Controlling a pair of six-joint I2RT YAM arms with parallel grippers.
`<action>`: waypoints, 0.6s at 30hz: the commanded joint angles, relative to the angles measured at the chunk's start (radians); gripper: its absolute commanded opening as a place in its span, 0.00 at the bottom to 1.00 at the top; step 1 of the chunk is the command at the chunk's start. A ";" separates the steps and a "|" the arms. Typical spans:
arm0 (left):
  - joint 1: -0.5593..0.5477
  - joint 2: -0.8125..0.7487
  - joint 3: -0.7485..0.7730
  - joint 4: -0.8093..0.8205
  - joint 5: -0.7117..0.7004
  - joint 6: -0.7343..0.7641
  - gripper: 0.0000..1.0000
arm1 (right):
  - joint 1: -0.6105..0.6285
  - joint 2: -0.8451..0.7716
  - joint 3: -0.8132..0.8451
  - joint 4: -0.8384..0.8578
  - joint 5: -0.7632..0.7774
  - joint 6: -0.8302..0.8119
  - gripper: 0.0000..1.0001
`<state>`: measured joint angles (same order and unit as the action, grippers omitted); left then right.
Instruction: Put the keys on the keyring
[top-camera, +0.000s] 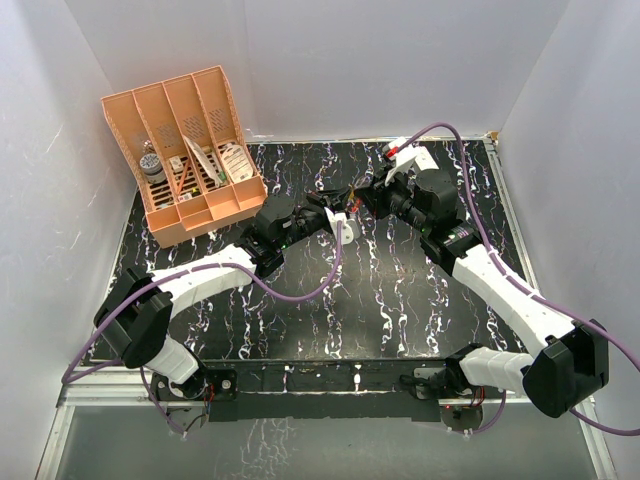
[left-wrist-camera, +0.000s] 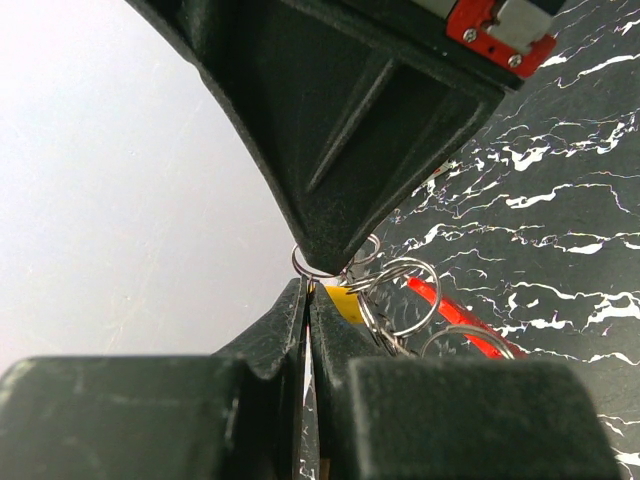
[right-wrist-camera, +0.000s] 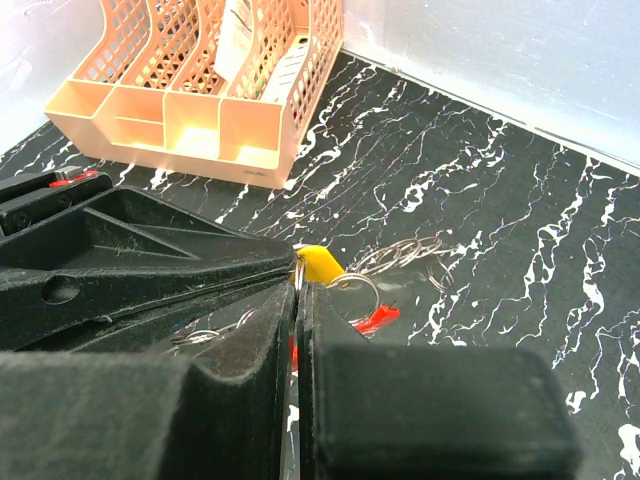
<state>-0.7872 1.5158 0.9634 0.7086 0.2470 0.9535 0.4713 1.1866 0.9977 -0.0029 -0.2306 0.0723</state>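
The left tool is holding its jaws shut, tip to tip with the right tool, which is also shut; what each is pinching is hiding behind the tips. A yellow-headed key is sitting just beside both tips, with wire rings fanning out past it. The red piece is lying just beyond the rings, over the bench. Threading is looking unfinished: the tools are still tip to tip

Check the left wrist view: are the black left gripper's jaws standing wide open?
No, the black left gripper has its jaws pressed together, with only a thin slit showing between them.
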 joint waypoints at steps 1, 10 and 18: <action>0.006 -0.034 0.041 0.032 0.024 0.002 0.00 | 0.004 -0.017 0.010 0.056 -0.005 -0.001 0.00; 0.015 -0.028 0.060 0.020 0.031 0.025 0.00 | 0.004 0.008 0.068 -0.077 -0.039 -0.011 0.00; 0.019 -0.028 0.051 0.019 0.068 0.040 0.00 | 0.006 0.051 0.153 -0.217 -0.070 -0.040 0.00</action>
<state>-0.7803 1.5158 0.9733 0.6758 0.2779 0.9714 0.4709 1.2182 1.0584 -0.1467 -0.2466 0.0540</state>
